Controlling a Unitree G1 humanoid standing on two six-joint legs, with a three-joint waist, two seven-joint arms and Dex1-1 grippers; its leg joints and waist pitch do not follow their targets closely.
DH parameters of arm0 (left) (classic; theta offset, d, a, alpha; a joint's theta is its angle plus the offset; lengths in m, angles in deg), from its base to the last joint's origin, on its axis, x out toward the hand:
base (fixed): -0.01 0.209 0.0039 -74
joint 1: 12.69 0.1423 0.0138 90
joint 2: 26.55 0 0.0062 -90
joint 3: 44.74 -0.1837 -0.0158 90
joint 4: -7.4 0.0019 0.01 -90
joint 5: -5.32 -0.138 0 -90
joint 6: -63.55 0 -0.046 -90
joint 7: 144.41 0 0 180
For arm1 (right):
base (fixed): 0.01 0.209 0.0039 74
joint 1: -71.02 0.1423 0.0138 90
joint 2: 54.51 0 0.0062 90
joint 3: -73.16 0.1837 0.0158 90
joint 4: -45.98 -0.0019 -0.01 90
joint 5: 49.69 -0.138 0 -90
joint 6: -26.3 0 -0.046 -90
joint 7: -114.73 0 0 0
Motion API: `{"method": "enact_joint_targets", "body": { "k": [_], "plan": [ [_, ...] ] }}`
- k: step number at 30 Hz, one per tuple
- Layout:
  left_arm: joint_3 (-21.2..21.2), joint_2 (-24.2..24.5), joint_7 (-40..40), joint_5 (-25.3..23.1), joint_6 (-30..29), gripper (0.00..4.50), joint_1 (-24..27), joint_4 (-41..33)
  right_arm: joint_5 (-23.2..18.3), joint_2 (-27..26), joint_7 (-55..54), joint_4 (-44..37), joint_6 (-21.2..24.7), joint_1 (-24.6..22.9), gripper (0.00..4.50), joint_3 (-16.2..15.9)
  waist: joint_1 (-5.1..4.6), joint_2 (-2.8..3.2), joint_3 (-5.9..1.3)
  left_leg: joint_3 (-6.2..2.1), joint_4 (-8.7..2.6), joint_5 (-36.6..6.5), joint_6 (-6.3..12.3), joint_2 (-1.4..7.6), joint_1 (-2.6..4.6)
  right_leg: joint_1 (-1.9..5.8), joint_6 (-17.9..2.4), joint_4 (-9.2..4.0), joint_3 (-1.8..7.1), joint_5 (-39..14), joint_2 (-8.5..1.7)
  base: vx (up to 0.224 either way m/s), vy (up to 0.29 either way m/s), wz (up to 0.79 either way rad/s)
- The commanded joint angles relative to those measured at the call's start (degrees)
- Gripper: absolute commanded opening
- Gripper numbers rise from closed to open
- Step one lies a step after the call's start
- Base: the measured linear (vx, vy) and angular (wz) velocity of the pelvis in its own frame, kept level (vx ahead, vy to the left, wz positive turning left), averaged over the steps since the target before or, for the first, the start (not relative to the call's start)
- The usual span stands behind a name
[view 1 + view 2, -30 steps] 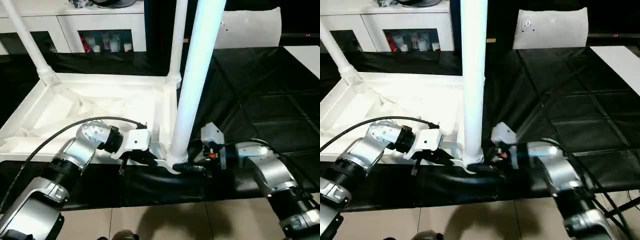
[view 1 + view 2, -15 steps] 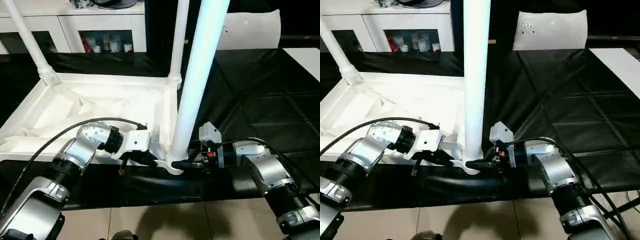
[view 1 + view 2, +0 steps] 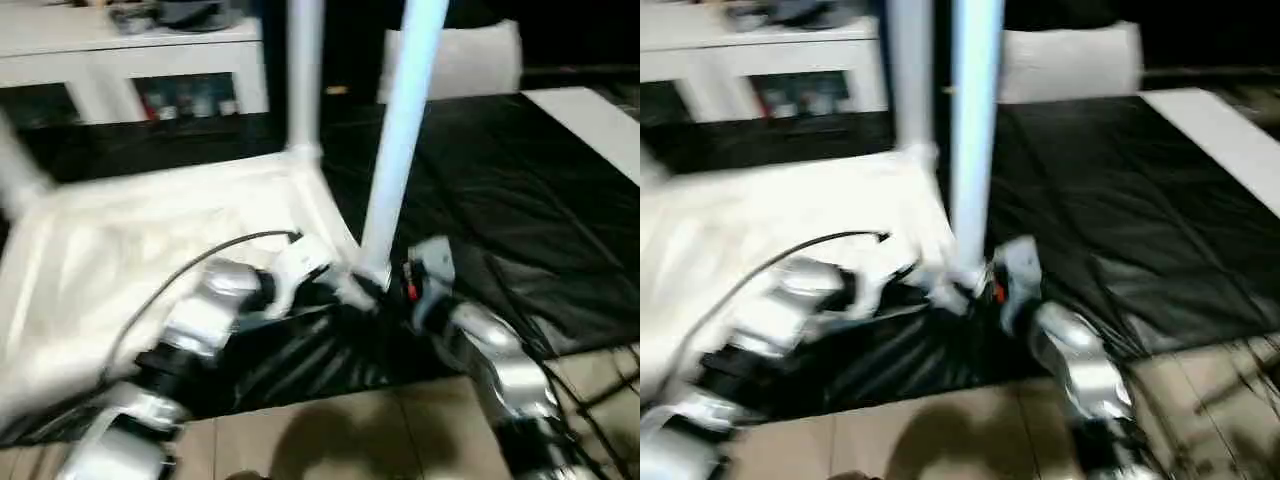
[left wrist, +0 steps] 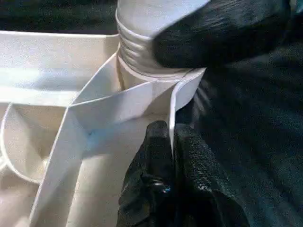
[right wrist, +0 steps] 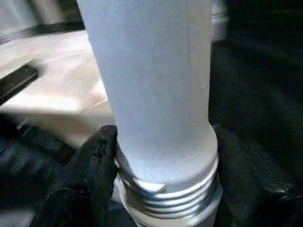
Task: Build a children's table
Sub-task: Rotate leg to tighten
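Note:
The white tabletop [image 3: 150, 240] lies underside up on the black-covered table. One leg [image 3: 303, 70] stands in its far corner, and another [image 3: 20, 165] rises at the left edge. At the near corner a long white leg [image 3: 400, 150] stands upright with its threaded base [image 4: 142, 52] in the round socket. My right gripper [image 5: 165, 156] is shut on that leg just above the threads, one finger [image 5: 94, 161] on each side. My left gripper [image 4: 171, 130] is shut on the tabletop's thin rim wall [image 4: 182, 92] beside the socket.
A white glass-door cabinet [image 3: 150, 60] stands at the back and a white cushion-like object [image 3: 460, 60] at the back right. The black cover [image 3: 500, 180] stretches to the right, with a white panel [image 3: 590, 110] at its edge. Tiled floor [image 3: 330, 430] lies below the table's front edge.
The head views have swung and blurred, so the camera has moved. Both grippers remain at the near corner, the right on the leg's base and the left on the rim.

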Motion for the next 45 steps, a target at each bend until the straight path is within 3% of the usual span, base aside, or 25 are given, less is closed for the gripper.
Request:
{"method": "enact_joint_targets", "body": {
  "k": [1,3,7,10,12,13,14,20,26,27,29,33,40,41,43,45],
  "plan": [
    [0.2,-4.5,-6.0,1.2,-2.4,0.00,-1.2,-1.4,-1.4,-4.6,-2.3,3.1,4.4,1.0,2.72,-3.1,-0.15,-0.25,-1.74,-1.36,-5.20,-17.3,-0.89,1.79,-0.07,1.08,-9.7,-6.19,2.14,-18.5,-3.50,0.000,0.000,0.00],
    [1.2,-6.3,-9.9,-0.2,-3.2,0.00,-2.1,-1.1,-0.6,-5.7,-4.9,4.1,5.3,2.4,2.72,-2.8,-0.38,-0.36,-1.96,-1.27,-5.08,-16.0,0.15,1.79,-0.20,1.16,-10.0,-6.33,2.09,-16.6,-3.51,0.000,0.000,0.00],
    [0.1,-6.1,-10.1,-1.7,-2.4,0.00,-2.7,-1.1,0.0,-5.9,-5.6,4.4,4.5,2.6,2.72,-2.7,-0.01,-0.45,-2.39,-0.85,-4.62,-9.5,2.48,1.81,-0.45,1.40,-11.9,-5.80,2.10,-6.3,-3.45,0.000,0.000,0.00],
    [-1.3,-4.5,-9.1,-2.8,-2.0,0.00,-2.2,-1.6,1.2,-5.4,-5.2,4.1,3.1,1.7,3.42,-2.8,0.11,-0.44,-2.60,-0.78,-4.30,-6.1,3.64,1.78,-0.59,1.61,-13.0,-5.13,1.95,0.7,-3.34,0.000,0.000,0.00],
    [-2.0,-3.0,-8.2,-3.3,-1.3,0.00,-1.6,-1.9,1.1,-5.1,-5.0,3.3,2.7,1.1,3.44,-2.3,0.11,-0.53,-2.64,-0.76,-4.24,-5.7,4.11,1.81,-0.67,1.67,-13.2,-5.09,1.91,1.4,-3.37,0.000,0.000,0.00],
    [-2.2,-2.4,-8.2,-3.3,-1.1,0.00,-1.4,-2.0,1.1,-4.9,-5.1,2.9,2.3,0.9,3.44,-2.2,0.13,-0.43,-2.87,-0.76,-3.93,-3.4,4.89,1.75,-0.76,1.79,-13.9,-4.57,1.95,5.7,-3.39,0.000,0.000,0.00],
    [-2.3,-1.8,-7.8,-3.2,-0.7,0.00,-1.2,-1.9,0.8,-4.6,-5.0,2.3,2.2,0.6,3.71,-2.0,0.04,-0.55,-2.83,-0.68,-3.94,-3.4,5.07,1.76,-0.70,1.72,-14.2,-4.56,1.95,6.4,-3.25,0.000,0.000,0.00],
    [-3.7,4.3,0.7,-2.4,7.3,0.00,-0.1,0.1,-1.6,0.8,2.3,-4.6,0.7,-3.1,4.25,-1.5,0.15,-0.51,-2.49,-0.67,-4.29,-7.3,4.46,1.90,-0.64,1.66,-13.2,-5.01,1.98,1.6,-3.32,0.000,0.000,0.00],
    [-5.6,8.5,8.6,-1.1,13.1,0.00,-0.3,1.6,-3.8,7.4,11.8,-10.5,0.5,-5.8,4.47,-2.5,0.44,-0.61,-2.71,-0.60,-3.93,-5.1,5.52,1.93,-0.56,1.74,-13.6,-4.52,2.01,5.8,-3.20,0.000,0.000,0.00],
    [-7.6,11.4,14.8,-1.2,16.8,0.00,-0.6,2.6,-4.8,12.6,18.8,-13.5,0.3,-7.0,4.47,-3.7,0.71,-0.70,-2.68,-0.63,-3.90,-4.9,6.30,1.94,-0.55,1.77,-13.9,-4.50,1.92,6.9,-3.17,0.000,0.000,0.00],
    [-8.2,12.3,17.1,-1.0,18.0,0.00,-0.7,2.7,-4.7,14.4,21.0,-13.9,0.2,-7.0,4.47,-4.2,0.86,-0.72,-2.62,-0.51,-3.80,-4.5,6.62,2.00,-0.60,1.66,-14.0,-4.24,2.03,8.0,-3.29,0.000,0.000,0.00],
    [-9.9,14.4,24.3,0.0,22.0,0.00,-1.3,3.4,-4.4,18.7,26.7,-13.5,-0.8,-5.8,4.47,-5.2,1.32,-0.94,-2.55,-0.37,-3.87,-5.6,6.30,2.19,-0.32,1.49,-14.9,-4.37,2.04,4.9,-3.43,0.000,0.000,0.00],
    [-13.3,16.5,33.1,-0.5,26.8,0.00,-3.4,5.5,-4.6,22.3,35.4,-9.9,-2.6,-1.6,4.47,-8.6,1.97,-1.10,-2.57,-0.24,-3.66,-4.9,6.54,2.30,-0.29,1.51,-16.1,-3.96,1.99,5.7,-3.57,0.000,0.000,0.00],
    [-13.5,16.6,33.9,-0.6,27.5,0.00,-3.6,5.9,-4.6,22.4,36.4,-9.4,-2.8,-1.2,4.20,-8.9,2.15,-1.08,-2.67,-0.17,-3.52,-4.2,6.75,2.26,-0.30,1.50,-16.4,-3.78,1.99,6.7,-3.54,0.000,0.000,0.00],
    [-14.0,16.5,35.1,-1.1,28.8,0.00,-4.3,6.6,-4.0,22.4,38.1,-7.3,-3.7,0.4,4.12,-9.9,2.45,-1.39,-2.67,-0.13,-3.43,-3.3,7.03,2.28,-0.32,1.49,-16.7,-3.57,1.95,7.9,-3.49,0.000,0.000,0.00],
    [-14.2,16.5,35.5,-1.2,29.2,0.00,-4.5,7.0,-3.7,22.4,38.6,-6.7,-4.1,0.9,4.00,-10.3,2.71,-1.30,-2.71,-0.16,-3.34,-2.8,7.31,2.29,-0.32,1.49,-16.9,-3.41,1.89,8.6,-3.49,0.000,0.000,0.00]
  ]
}}
